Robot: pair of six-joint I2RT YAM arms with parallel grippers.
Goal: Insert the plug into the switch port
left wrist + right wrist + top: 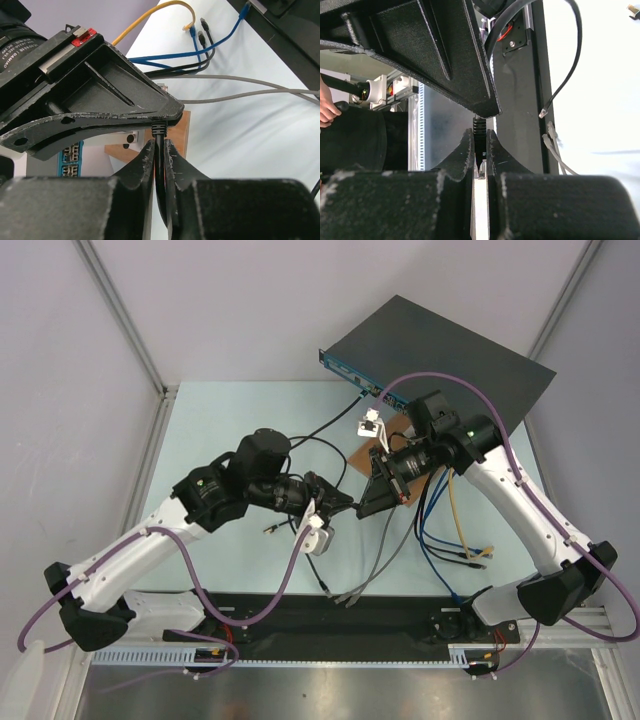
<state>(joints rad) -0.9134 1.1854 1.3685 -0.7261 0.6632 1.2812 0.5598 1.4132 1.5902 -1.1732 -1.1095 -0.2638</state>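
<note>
The switch (445, 360) is a flat black box at the back right, and its blue socket face (348, 370) looks toward the table. That face also shows in the left wrist view (70, 155). My two grippers meet nose to nose mid-table. My left gripper (343, 502) is shut on a thin black cable (159, 131), just below its ribbed boot. My right gripper (374, 496) is shut on the black ribbed plug boot (479, 126) of the same cable. The plug tip shows between the fingers. Both grippers are well short of the switch.
A brown wooden board (388, 436) with a white fixture (368, 424) lies in front of the switch. Loose blue, yellow, grey and black cables (455, 535) lie to the right, and grey plug ends (345, 596) lie near the front rail. A person's hand (326, 107) shows at the far left.
</note>
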